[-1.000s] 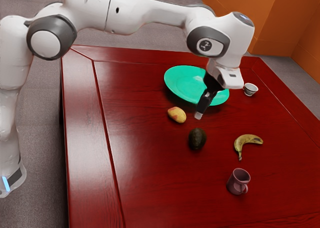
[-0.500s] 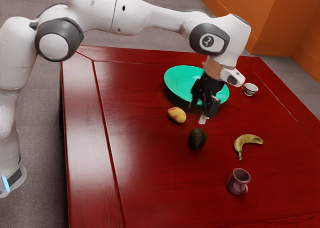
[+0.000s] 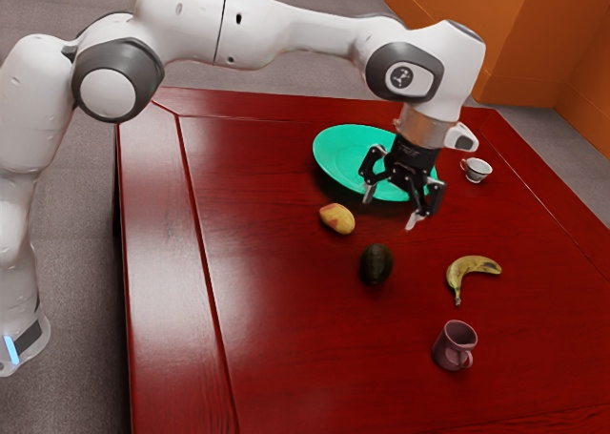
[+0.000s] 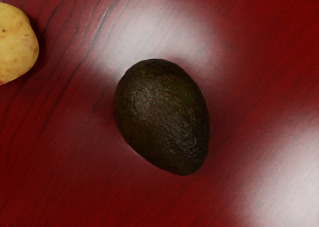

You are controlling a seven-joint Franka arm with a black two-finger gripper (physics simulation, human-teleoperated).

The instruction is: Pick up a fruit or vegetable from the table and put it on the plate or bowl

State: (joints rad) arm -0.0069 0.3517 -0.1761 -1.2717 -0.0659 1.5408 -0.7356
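A dark avocado (image 3: 376, 263) lies on the red table, and in the wrist view the avocado (image 4: 162, 115) sits right under my hand. A yellow mango (image 3: 336, 218) rests to the exterior view's left of it, and the mango (image 4: 16, 42) shows beside the avocado in the wrist view. A spotted banana (image 3: 470, 272) lies toward the exterior view's right. The green plate (image 3: 348, 154) stands farther back. My gripper (image 3: 390, 209) hangs open in the air above the avocado, in front of the plate, fingers spread with nothing between them.
A purple mug (image 3: 454, 345) stands near the front of the table (image 3: 286, 339). A small white cup (image 3: 477, 170) sits to the exterior view's right of the plate. An orange wall (image 3: 515, 24) rises behind the table.
My hand has turned about its wrist, so both spread fingers now show side by side. It stays above the avocado. Fruits and cups have not moved.
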